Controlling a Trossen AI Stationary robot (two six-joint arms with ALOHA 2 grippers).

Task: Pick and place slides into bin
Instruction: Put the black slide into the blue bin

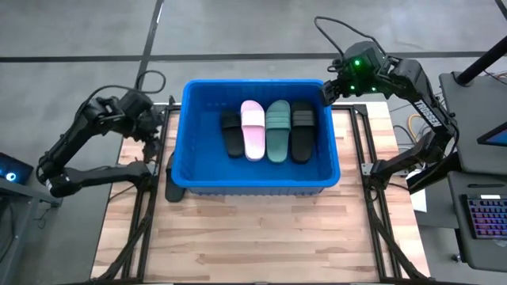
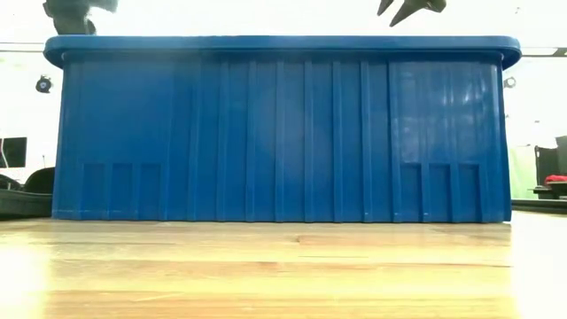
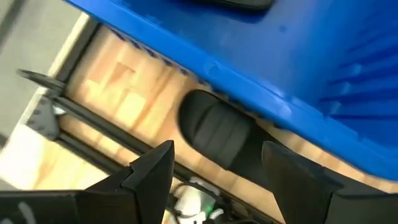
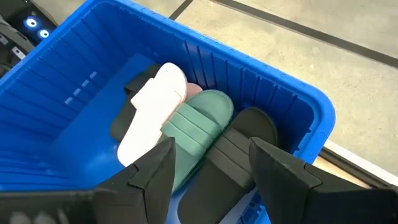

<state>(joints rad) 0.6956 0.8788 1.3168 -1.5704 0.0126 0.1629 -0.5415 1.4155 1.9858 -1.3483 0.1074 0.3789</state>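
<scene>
In bin (image 1: 190,134): 4 slides (image 1: 266,131); 1 black slide (image 1: 170,176) outside.

**No Legible Markings on Bin or Slides**

Apart from the white lettering on the right arm, no text, label, brand, number or sign can be read in the four views. The bin (image 1: 257,184) shows plain blue walls with moulded ribs only, and the slides (image 1: 267,131) lying inside it carry no readable logo on strap or sole. The black slide (image 3: 217,127) beside the bin on the surface (image 1: 261,237) is likewise unmarked. The keyboard (image 1: 485,218) at the right edge is too small for its key legends to be read, and the green lights on the right arm (image 1: 360,63) form no characters.
</scene>
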